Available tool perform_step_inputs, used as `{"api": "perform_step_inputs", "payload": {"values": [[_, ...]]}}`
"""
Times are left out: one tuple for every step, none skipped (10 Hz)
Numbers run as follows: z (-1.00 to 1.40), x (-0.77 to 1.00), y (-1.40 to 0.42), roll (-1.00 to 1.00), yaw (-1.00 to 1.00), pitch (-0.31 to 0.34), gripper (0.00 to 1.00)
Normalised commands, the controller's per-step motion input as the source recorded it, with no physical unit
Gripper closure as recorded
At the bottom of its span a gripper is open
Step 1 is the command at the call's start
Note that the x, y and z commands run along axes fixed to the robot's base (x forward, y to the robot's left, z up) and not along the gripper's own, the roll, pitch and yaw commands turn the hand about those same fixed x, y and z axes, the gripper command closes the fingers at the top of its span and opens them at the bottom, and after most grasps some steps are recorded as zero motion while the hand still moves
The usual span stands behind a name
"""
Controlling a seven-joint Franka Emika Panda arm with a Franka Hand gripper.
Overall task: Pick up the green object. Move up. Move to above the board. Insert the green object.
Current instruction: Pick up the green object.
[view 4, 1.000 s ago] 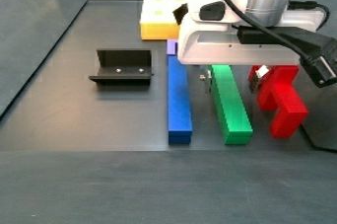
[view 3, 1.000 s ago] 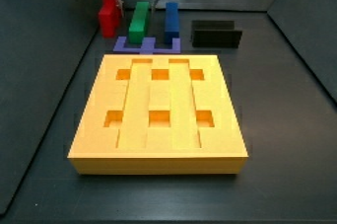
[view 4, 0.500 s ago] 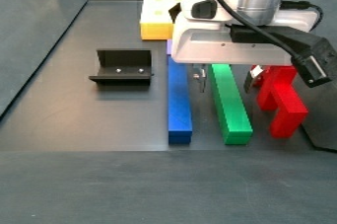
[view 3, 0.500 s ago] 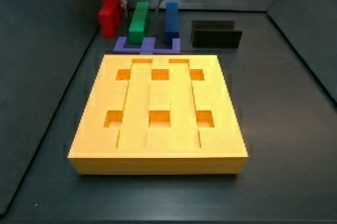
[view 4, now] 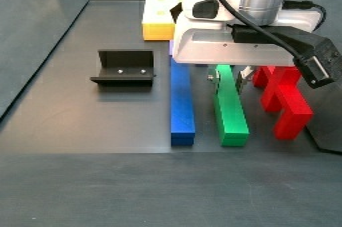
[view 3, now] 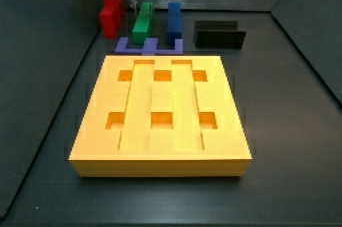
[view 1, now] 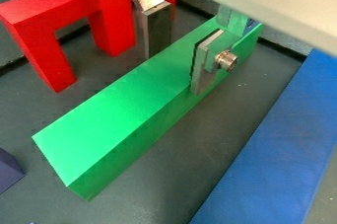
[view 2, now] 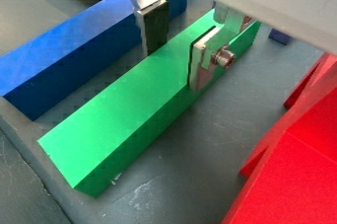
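The green object (view 4: 230,106) is a long bright green block lying flat on the floor between a blue bar and a red block; it also shows in a side view (view 3: 140,18). My gripper (view 4: 221,69) is low over its far half. In both wrist views the gripper (view 1: 178,70) (view 2: 176,67) straddles the green object (view 1: 118,119) (view 2: 118,119), with one finger against one long side and the other still clear, closing on it. The yellow-orange board (view 3: 160,101) with square recesses lies apart from it; one end shows behind the gripper in a side view (view 4: 160,16).
The blue bar (view 4: 181,106) lies parallel, close beside the green object. The red notched block (view 4: 285,101) stands close on its other side. The black fixture (view 4: 123,68) stands further off past the blue bar. A small purple piece (view 3: 150,44) sits between the bars and the board.
The fingers are closing in on the green object. Its near end has shifted slightly toward the blue bar. The board and other pieces have not moved.
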Motion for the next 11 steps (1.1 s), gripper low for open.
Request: {"api": "perform_step_inputs", "payload": {"values": [[0.0, 0.0, 0.0, 0.0, 0.0, 0.0, 1.0], [0.0, 0.0, 0.0, 0.0, 0.0, 0.0, 1.0], [0.0, 0.0, 0.0, 0.0, 0.0, 0.0, 1.0], [0.0, 0.0, 0.0, 0.0, 0.0, 0.0, 1.0], [0.0, 0.0, 0.0, 0.0, 0.0, 0.0, 1.0], [0.0, 0.0, 0.0, 0.0, 0.0, 0.0, 1.0], [0.0, 0.0, 0.0, 0.0, 0.0, 0.0, 1.0], [0.0, 0.0, 0.0, 0.0, 0.0, 0.0, 1.0], [0.0, 0.0, 0.0, 0.0, 0.0, 0.0, 1.0], [0.0, 0.0, 0.0, 0.0, 0.0, 0.0, 1.0], [0.0, 0.0, 0.0, 0.0, 0.0, 0.0, 1.0]]}}
